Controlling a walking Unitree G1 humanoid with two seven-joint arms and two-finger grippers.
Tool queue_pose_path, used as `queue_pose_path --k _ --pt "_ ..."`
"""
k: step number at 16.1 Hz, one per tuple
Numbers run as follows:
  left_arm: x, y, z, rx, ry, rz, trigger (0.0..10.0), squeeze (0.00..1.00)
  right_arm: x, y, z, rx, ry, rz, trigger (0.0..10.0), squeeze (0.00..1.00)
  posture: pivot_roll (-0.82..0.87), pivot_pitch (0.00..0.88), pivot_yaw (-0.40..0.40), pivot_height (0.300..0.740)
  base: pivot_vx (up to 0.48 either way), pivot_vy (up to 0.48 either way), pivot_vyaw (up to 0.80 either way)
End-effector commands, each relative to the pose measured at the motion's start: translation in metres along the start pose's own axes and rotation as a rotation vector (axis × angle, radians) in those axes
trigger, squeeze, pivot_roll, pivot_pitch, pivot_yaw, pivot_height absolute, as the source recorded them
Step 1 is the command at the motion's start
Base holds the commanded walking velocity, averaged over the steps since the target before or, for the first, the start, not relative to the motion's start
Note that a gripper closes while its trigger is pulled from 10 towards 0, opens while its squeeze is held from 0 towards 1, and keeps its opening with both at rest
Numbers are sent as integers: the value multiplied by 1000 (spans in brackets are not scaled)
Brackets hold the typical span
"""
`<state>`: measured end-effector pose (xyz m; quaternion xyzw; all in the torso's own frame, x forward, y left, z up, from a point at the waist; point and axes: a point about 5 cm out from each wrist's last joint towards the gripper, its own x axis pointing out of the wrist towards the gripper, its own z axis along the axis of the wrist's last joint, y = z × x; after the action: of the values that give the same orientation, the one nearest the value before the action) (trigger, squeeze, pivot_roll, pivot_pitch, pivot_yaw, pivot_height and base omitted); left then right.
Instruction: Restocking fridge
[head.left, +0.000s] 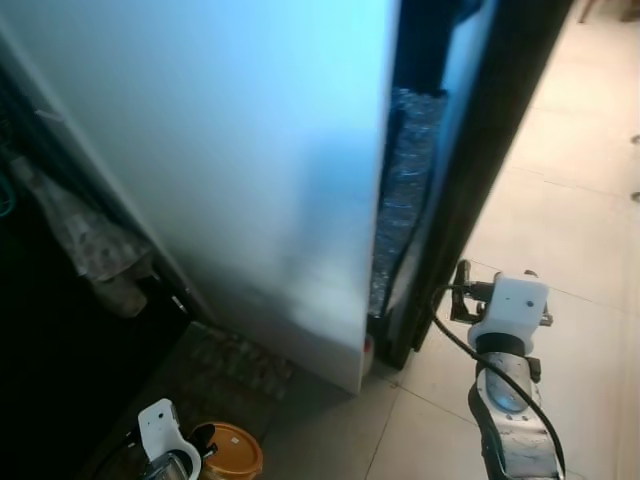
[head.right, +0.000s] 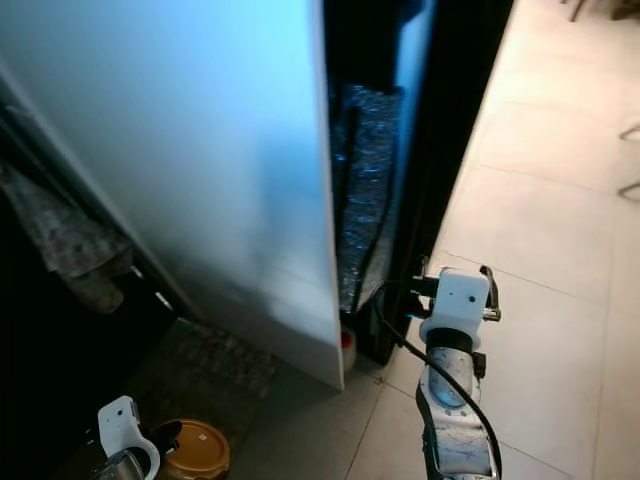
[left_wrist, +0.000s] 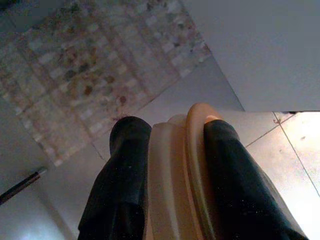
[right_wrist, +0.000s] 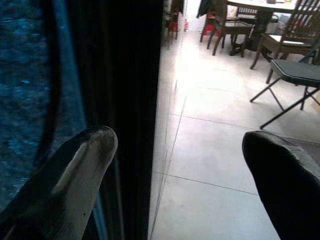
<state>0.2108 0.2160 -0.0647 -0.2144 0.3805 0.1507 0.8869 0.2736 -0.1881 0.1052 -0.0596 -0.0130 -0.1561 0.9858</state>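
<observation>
Left gripper (left_wrist: 172, 175) closed on an orange-lidded round container (left_wrist: 172, 190), one black finger (left_wrist: 122, 170) on either side of it; container held on edge in the left wrist view, pale body on one side, orange lid on the other. Contents cannot be made out through the body or lid. In the left eye view the same container (head.left: 232, 452) sits at about 7 o'clock of the frame, lid face up toward the camera, left wrist just at its 9 o'clock. Beneath it, a patterned mat (head.left: 215, 370) on the tiled floor (head.left: 560, 190); the left wrist view shows the mat's mosaic pattern in pale and brown squares, far clearer than the head views do. Right gripper (right_wrist: 180, 165) spread wide and empty, one finger (right_wrist: 75, 170) toward the dark door edge, the other over bare floor. Right arm (head.left: 510, 400) at 5 o'clock of the left eye view, wrist pointing up-frame at the dark gap. Fridge door (head.left: 220, 150), a broad pale panel, fills 10 to 12 o'clock; a dark speckled strip (head.left: 405, 190) shows at its edge. Crumpled cloth (head.left: 85, 235) hangs at 9 o'clock in shadow. Right wrist view alone gives chairs (right_wrist: 290, 70) and a table (right_wrist: 260, 5) well beyond.
</observation>
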Motion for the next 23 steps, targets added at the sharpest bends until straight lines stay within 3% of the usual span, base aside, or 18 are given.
queue_pose_path --k 1,5,11,14,19,23 --pt "-1 6 -2 2 9 15 10000 0 0 1 4 12 -9 -3 10000 0 -125 103 123 740 0 0 0" --pt "-1 6 -2 5 11 12 10000 0 -2 1 4 8 -12 6 10000 0 -130 105 115 740 180 0 0" --pt "-4 6 -15 -55 15 31 10000 0 -1 -3 8 -47 -23 77 10000 0 -154 86 23 740 247 0 0" --pt "-5 4 -25 -91 23 37 10000 0 2 2 13 -59 -31 123 10000 0 -144 64 -11 740 249 0 0" --pt "-7 6 -29 -87 29 38 10000 0 -2 8 16 -43 -40 137 10000 0 -161 57 10 740 49 0 0" --pt "-7 9 -29 -68 35 39 10000 0 -14 2 15 -41 -40 72 10000 0 -169 96 34 740 0 0 0"
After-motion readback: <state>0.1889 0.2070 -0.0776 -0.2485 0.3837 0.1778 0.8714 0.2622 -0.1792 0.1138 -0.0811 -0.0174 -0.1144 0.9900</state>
